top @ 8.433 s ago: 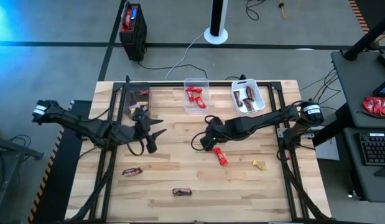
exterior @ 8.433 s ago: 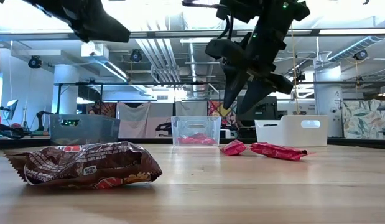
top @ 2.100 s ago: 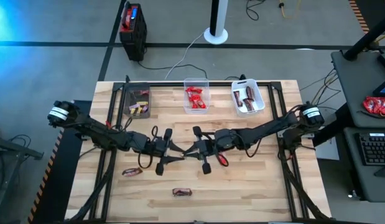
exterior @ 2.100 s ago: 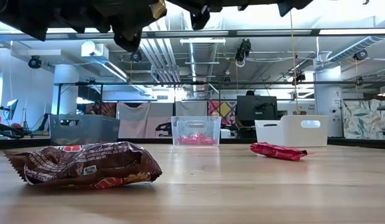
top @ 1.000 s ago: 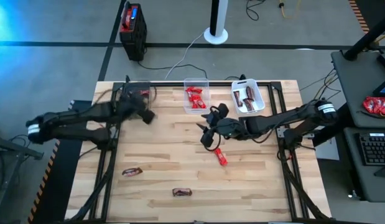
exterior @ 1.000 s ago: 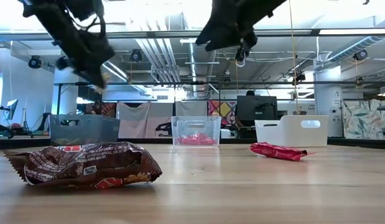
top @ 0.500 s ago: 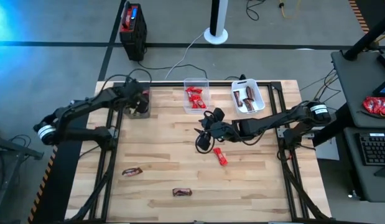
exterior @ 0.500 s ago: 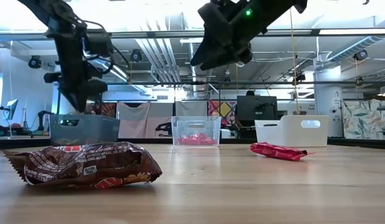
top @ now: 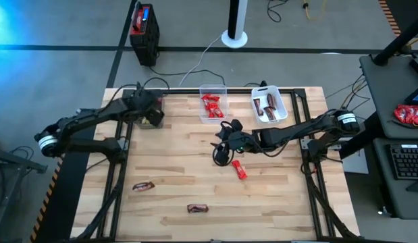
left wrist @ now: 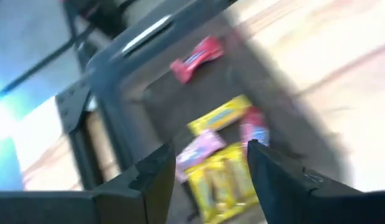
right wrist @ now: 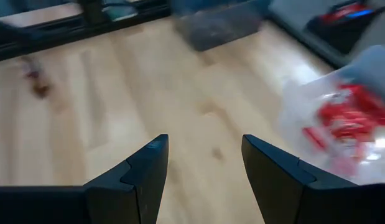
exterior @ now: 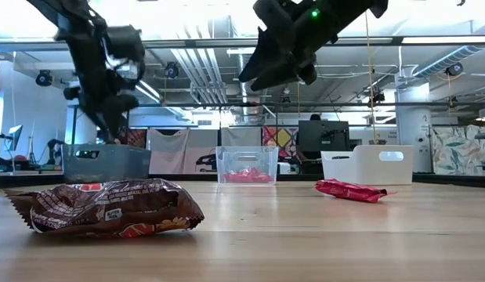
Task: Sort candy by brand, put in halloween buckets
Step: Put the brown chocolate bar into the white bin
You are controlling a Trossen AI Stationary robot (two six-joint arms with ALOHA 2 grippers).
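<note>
My left gripper [top: 152, 115] hangs open and empty over the dark grey bin [top: 138, 101] at the table's far left. In the left wrist view [left wrist: 209, 149] several yellow and pink candies [left wrist: 220, 171] lie on the bin's floor below it. My right gripper [top: 222, 152] is open and empty above the table's middle; it also shows in the right wrist view [right wrist: 204, 140]. A red bar [top: 239, 169] lies flat on the wood just near-right of it. Two dark brown bars [top: 143, 185] [top: 197, 208] lie near the front. The clear bin [top: 212, 116] holds red bars, the white bin [top: 279, 102] brown ones.
The three bins stand in a row along the far edge. A black frame [top: 121, 155] runs along the table's left, right and far sides. A black-and-red box [top: 144, 27] stands on the floor behind. Bare wood lies between the bins and the loose bars.
My left gripper has gone toward the table's far edge and come down over the dark grey bin. My right gripper has risen a little, away from the red bar. The loose yellow candy is gone from the wood; the other loose candies on the table have stayed where they were.
</note>
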